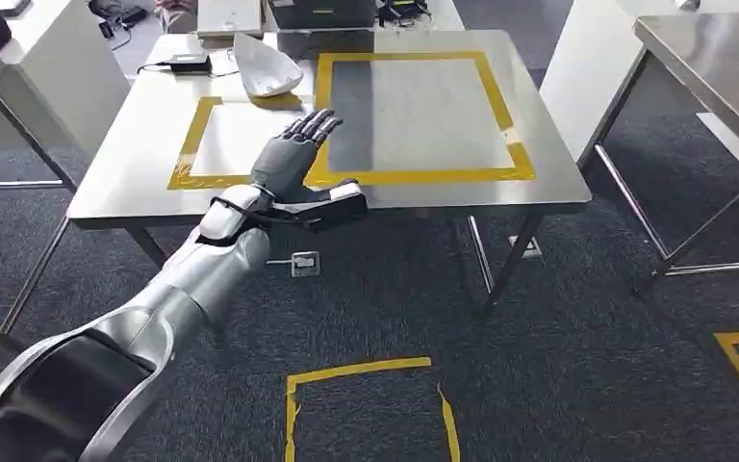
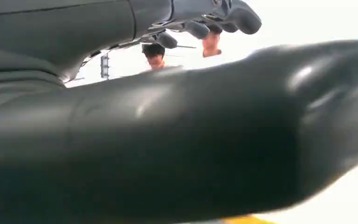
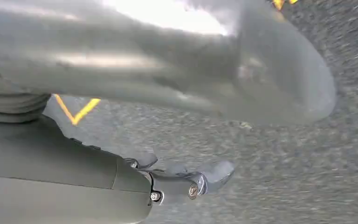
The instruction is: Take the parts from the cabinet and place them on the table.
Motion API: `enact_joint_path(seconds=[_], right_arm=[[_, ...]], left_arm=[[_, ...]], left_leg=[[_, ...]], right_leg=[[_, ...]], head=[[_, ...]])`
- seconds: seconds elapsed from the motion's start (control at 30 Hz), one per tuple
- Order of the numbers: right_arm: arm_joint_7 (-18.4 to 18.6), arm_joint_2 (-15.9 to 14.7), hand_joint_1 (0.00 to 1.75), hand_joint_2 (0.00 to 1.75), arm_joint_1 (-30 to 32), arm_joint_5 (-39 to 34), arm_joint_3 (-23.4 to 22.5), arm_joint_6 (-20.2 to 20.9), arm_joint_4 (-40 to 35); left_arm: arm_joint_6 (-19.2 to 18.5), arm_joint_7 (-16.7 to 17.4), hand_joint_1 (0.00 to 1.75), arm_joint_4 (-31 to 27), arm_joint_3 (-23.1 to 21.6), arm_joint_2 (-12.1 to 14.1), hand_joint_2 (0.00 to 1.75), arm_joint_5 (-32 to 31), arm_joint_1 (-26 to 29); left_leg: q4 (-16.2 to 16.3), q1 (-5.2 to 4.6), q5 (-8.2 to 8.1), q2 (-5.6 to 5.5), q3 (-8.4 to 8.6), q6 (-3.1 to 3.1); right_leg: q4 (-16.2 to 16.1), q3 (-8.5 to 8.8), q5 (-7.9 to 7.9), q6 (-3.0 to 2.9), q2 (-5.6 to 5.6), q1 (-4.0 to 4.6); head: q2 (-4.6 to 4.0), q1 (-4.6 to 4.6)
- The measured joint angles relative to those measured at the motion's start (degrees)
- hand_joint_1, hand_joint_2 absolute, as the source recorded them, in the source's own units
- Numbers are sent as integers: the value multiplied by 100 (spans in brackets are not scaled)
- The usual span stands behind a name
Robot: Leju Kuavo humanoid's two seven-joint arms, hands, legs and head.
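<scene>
A white curved shell part [image 1: 265,67] lies on the steel table [image 1: 558,183], at the far edge of the smaller yellow-taped square [image 1: 185,154]. My left hand [image 1: 298,144] hovers over the near right corner of that square, fingers spread flat and holding nothing, well short of the part. In the left wrist view its dark thumb [image 2: 177,140] spans the picture, with its fingers [image 2: 205,23] stretched out beyond it. My right hand [image 3: 182,179] hangs over the grey carpet; its blurred thumb [image 3: 214,79] and fingers are apart with nothing between them.
A larger yellow-taped rectangle [image 1: 414,111] takes up the table's right half. A black adapter with its cable [image 1: 185,64] lies at the back left. Another steel table [image 1: 722,58] stands at right, a white one [image 1: 19,58] at left. Yellow tape [image 1: 366,371] marks the carpet.
</scene>
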Motion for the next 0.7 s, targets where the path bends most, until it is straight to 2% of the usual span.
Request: enact_joint_path(seconds=[0.07, 0.1, 0.13, 0.17, 0.2, 0.23, 0.27, 0.3, 0.33, 0.37, 0.4, 0.43, 0.47, 0.5, 0.57, 0.6, 0.63, 0.67, 0.7], right_arm=[[-11, 2, 0, 0, -5, 9, 26, 17, 0], [-13, 2, 0, 0, 8, 9, 33, 17, 2], [-13, 15, 0, 0, 8, 15, 48, 22, 4], [-11, 15, 0, 0, 11, 13, 59, 22, 4], [-13, 15, 0, 0, 15, 13, 66, 20, 4], [-13, 15, 0, 0, 19, 13, 66, 22, 4], [-13, 15, 0, 0, 20, 13, 68, 22, 4], [-13, 15, 0, 0, 20, 13, 72, 22, 4], [-11, 20, 0, 0, 19, 9, 74, 24, 4], [-11, 22, 0, 0, 20, -9, 74, 28, 4], [-11, 28, 0, 0, 19, -31, 72, 35, 4], [-9, 33, 0, 0, 13, -33, 72, 46, 4], [11, 59, 0, 0, 15, -42, 72, 61, 7], [37, 61, 0, 0, 22, -48, 72, 70, 7], [114, 68, 0, 0, 17, -57, 72, 76, 7], [112, 74, 0, 0, 29, -76, 72, 74, 7], [101, 74, 0, 0, 38, -101, 70, 72, 9], [81, 90, 0, 0, 47, -120, 70, 70, 11], [66, 87, 0, 0, 45, -144, 70, 68, 13]], left_arm=[[22, -67, 0, -2, 46, 94, 0, 9, 13], [22, -87, 0, 5, 55, 171, 0, 11, 35], [31, -89, 0, 9, 79, 219, 0, 20, 50], [33, -89, 0, 13, 103, 261, 0, 20, 64], [37, -89, 0, 15, 127, 283, 0, 20, 72], [40, -89, 0, 18, 138, 302, 0, 22, 87], [40, -89, 0, 24, 140, 313, 0, 20, 113], [40, -89, 0, 31, 142, 330, 0, 20, 141], [40, -87, 0, 31, 145, 333, 0, 22, 167], [42, -85, 0, 31, 149, 333, 0, 22, 176], [48, -81, 0, 29, 153, 331, 0, 35, 173], [55, -78, 0, 15, 171, 320, 0, 53, 160], [57, -83, 0, -11, 186, 302, 0, 77, 164], [72, -107, 0, -33, 212, 276, 0, 125, 181], [88, -162, 0, -33, 260, 234, 0, 133, 184], [90, -170, 0, -30, 278, 186, 0, 131, 195], [90, -175, 0, -28, 284, 142, 0, 125, 189], [81, -172, 0, -35, 287, 53, 0, 107, 182], [59, -164, 0, -37, 287, -26, 0, 101, 173]], left_leg=[[-88, 24, 110, -1, 5, -90], [-89, 29, 128, -5, -42, -124], [32, 34, -126, -5, -123, -126], [321, 35, -507, -7, -230, -132], [712, 33, -831, -7, -330, -144], [1173, 28, -1098, -9, -430, -158], [1557, 27, -1214, -8, -476, -157], [1722, 24, -1155, -8, -431, -145], [1657, 13, -977, -8, -266, -118], [1379, -3, -786, -8, 5, -79], [945, -30, -682, -10, 366, -18], [443, -61, -822, -9, 735, 52], [4, -79, -1049, -2, 1016, 80], [26, -87, -974, 14, 963, 47], [-29, -129, -921, 3, 928, 114], [-98, -99, -823, 16, 897, 162], [-134, -51, -719, 47, 889, 187], [-168, -40, -612, 12, 785, 216], [-170, -33, -530, 9, 689, 252]], right_leg=[[-10, -36, 34, -99, 5, 38], [-72, -86, 132, -169, -9, -11], [-88, -147, 216, -225, -36, 0], [-90, -228, 295, -271, -40, 4], [-88, -302, 366, -287, -43, 15], [-81, -397, 446, -302, -47, 32], [-75, -497, 518, -315, -54, 53], [-67, -590, 584, -320, -55, 71], [-56, -686, 652, -320, -54, 84], [-44, -774, 711, -318, -54, 98], [-33, -851, 772, -314, -52, 115], [-20, -885, 831, -306, -54, 115], [-17, -933, 881, -262, -51, 147], [-55, -903, 941, -218, -66, 120], [-106, -875, 1046, -150, -67, 75], [-151, -892, 1113, -100, -58, 120], [-126, -937, 1041, -81, -27, 85], [84, -1029, 674, -22, -21, 81], [437, -1129, 294, 22, -22, 58]], head=[[-2, 2], [0, -2], [0, -17], [0, -44], [0, -72], [0, -90], [0, -94], [0, -100], [0, -103], [0, -114], [0, -122], [0, -127], [0, -125], [0, -120], [-2, -155], [0, -177], [0, -195], [-2, -168], [0, -146]])
